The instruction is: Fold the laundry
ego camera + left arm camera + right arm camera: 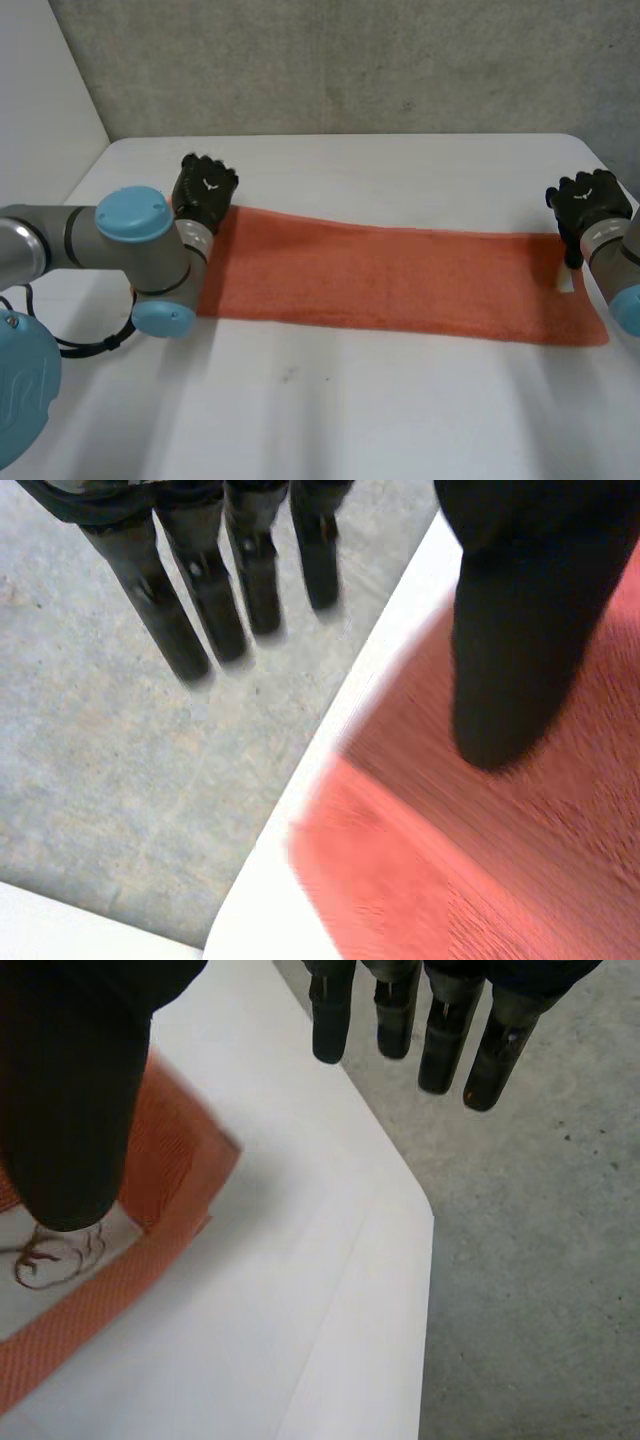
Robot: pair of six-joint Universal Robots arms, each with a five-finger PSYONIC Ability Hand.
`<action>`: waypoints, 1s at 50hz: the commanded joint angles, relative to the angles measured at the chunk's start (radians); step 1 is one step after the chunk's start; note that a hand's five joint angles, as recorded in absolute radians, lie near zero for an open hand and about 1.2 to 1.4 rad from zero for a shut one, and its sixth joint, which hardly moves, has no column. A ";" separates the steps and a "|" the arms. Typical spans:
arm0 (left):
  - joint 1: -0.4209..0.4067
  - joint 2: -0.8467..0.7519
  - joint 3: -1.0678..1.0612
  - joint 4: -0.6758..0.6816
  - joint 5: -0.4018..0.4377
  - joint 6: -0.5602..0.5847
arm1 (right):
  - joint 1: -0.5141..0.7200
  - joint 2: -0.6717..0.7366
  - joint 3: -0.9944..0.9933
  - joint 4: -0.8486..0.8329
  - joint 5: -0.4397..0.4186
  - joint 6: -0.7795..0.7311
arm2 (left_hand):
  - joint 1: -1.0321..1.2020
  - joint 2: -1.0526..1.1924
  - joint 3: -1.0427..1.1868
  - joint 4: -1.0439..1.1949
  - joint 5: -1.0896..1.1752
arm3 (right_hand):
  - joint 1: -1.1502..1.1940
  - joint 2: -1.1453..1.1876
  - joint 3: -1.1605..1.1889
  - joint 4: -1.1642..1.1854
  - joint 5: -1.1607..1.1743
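Note:
An orange-red towel (400,275) lies as a long flat strip across the white table (350,410). My left hand (205,190) is at the towel's far left corner. In the left wrist view its fingers (200,590) are straight and its thumb (530,630) hangs apart over the towel (480,860), holding nothing. My right hand (588,205) is at the far right corner. There its fingers (440,1030) are straight and its thumb (70,1090) hovers above the towel's corner (170,1180), beside a white label (567,283).
The table's far edge (330,740) runs just beyond both hands, with grey concrete floor (540,1220) past it. Bare tabletop lies in front of the towel.

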 commanded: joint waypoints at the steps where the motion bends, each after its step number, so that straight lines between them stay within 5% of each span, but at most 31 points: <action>1: -0.041 0.087 -0.100 0.139 -0.002 -0.002 | -0.004 -0.080 0.042 -0.038 -0.006 0.131 | -0.190 -0.275 -0.312 -0.297 -0.300 | -0.034 -0.051 -0.047 -0.058 -0.073; 8: -0.044 0.236 -0.231 0.178 -0.014 -0.012 | -0.005 -0.218 0.127 -0.043 -0.043 0.211 | -0.190 -0.275 -0.312 -0.297 -0.300 | -0.034 -0.051 -0.047 -0.058 -0.073; 20: -0.049 0.521 -0.530 0.173 -0.016 -0.186 | -0.140 -0.471 0.357 0.182 -0.284 0.218 | -0.190 -0.275 -0.312 -0.297 -0.300 | -0.034 -0.051 -0.047 -0.058 -0.073; 24: -0.047 0.607 -0.601 0.149 -0.014 -0.348 | -0.202 -0.476 0.404 0.297 -0.339 0.211 | -0.190 -0.275 -0.312 -0.297 -0.300 | 0.023 0.005 0.009 -0.002 -0.016; 30: -0.037 0.638 -0.641 0.056 -0.011 -0.509 | -0.249 -0.471 0.453 0.259 -0.377 0.205 | -0.190 -0.275 -0.312 -0.297 -0.300 | 0.138 0.120 0.124 0.113 0.099; 50: -0.011 0.603 -0.633 0.017 -0.013 -0.543 | -0.297 -0.330 0.559 0.098 -0.414 0.110 | -0.190 -0.275 -0.312 -0.297 -0.300 | 0.478 0.460 0.465 0.454 0.439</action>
